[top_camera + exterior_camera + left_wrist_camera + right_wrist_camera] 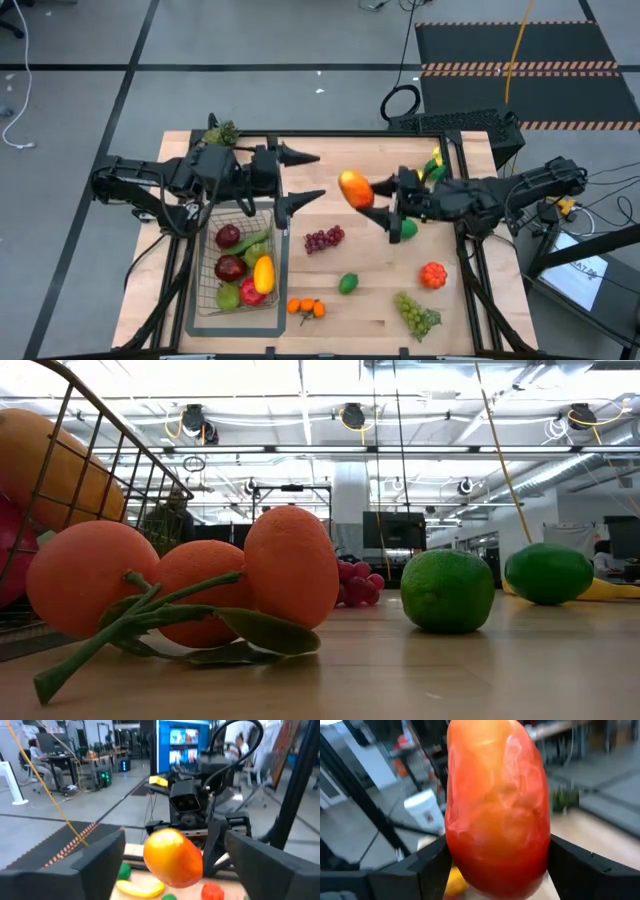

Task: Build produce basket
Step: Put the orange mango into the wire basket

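Two claws faced each other above the middle of the tabletop [470,305], and the coming move turned on the gap between them. The right claw [378,212] held an orange-red mango [355,188] in the air, its fingers [427,862] pressed against both flanks of the fruit; the mango's long axis ran across the grip, so much of it stood clear of the fingers. The left claw [305,175] stood spread wide and empty, its tips pointing toward the mango from the basket side, near it but not touching. From the left wrist the mango [172,857] showed squarely in the gap ahead of the open fingers [95,855].

The wire basket [212,322] lay on the left part of the tabletop, below the left arm, already holding red apples [229,252], a yellow mango [264,272] and green pieces. It lay well apart from the held mango, with the left arm by far the nearer to it. Judging by this, a handover looked likely: the left claw would need to close on the mango's free portion. Purple grapes [323,238], oranges [306,308], a lime [348,283] and green grapes [417,313] remained loose on the wood.
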